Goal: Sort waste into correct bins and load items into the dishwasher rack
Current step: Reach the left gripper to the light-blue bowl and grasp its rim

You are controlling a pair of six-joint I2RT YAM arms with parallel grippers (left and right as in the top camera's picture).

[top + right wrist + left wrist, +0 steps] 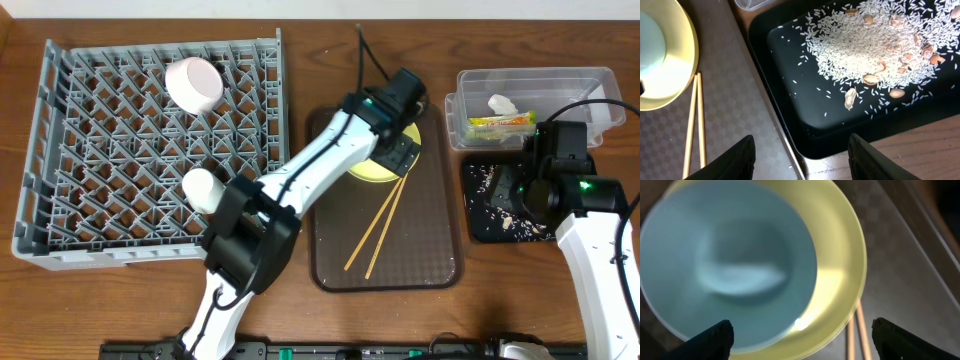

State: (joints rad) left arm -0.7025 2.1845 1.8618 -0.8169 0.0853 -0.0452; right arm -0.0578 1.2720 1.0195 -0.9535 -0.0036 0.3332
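Hovering over the light blue bowl (pixel 725 260), your left gripper (pixel 800 340) has its fingers spread wide with nothing between them. The bowl sits on the pale yellow plate (pixel 840 270) on the brown serving tray (pixel 420 250), chopsticks (pixel 380 228) just beside. Your right gripper (pixel 800 155) hangs over the black tray (pixel 805 115), fingers apart and empty, above scattered rice crumbs (pixel 865 45). The snack wrapper (pixel 500 124) lies in the clear tub (pixel 590 80) beside the tissue (pixel 502 103); its print is too small to read. The pinkish-white bowl (pixel 194 84) and white cup (pixel 204 190) lie in the rack (pixel 40 200).
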